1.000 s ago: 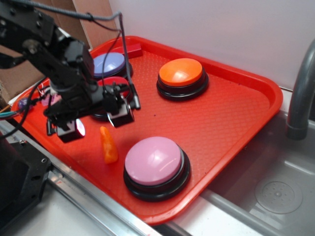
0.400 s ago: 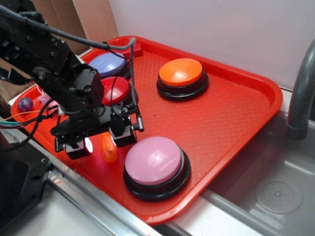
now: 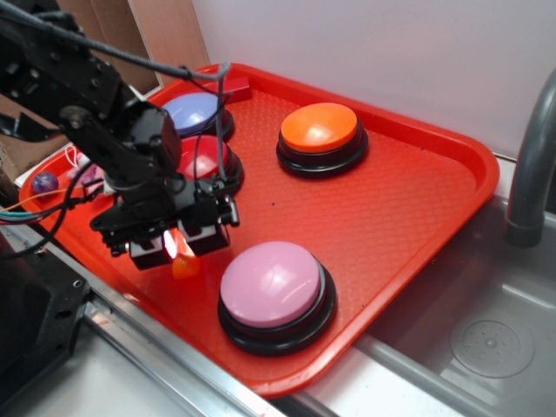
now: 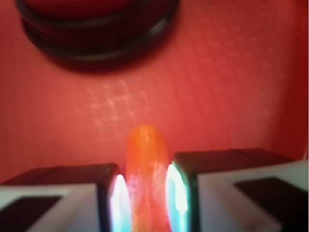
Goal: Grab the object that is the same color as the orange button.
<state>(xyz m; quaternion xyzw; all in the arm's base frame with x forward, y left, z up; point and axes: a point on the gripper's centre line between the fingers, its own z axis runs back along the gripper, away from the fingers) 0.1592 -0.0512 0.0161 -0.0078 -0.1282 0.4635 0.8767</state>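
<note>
We see a red tray (image 3: 417,217) carrying four large push buttons: an orange button (image 3: 319,128) at the back, a pink-topped button (image 3: 271,284) at the front, and a red-topped button (image 3: 207,159) and a lavender-topped button (image 3: 193,113) to the left. The black robot arm reaches down over the tray's front left part, its hand (image 3: 176,245) lowered almost to the tray floor. It sits there because the small orange object (image 4: 146,174), the only thing matching the orange button, lies on the tray just left of the pink-topped button.

In the wrist view the object runs lengthwise between the two fingers (image 4: 179,186), its rounded end pointing out past them. The fingers flank it closely on both sides, narrowed onto it; whether they already pinch it firmly we cannot tell.
</note>
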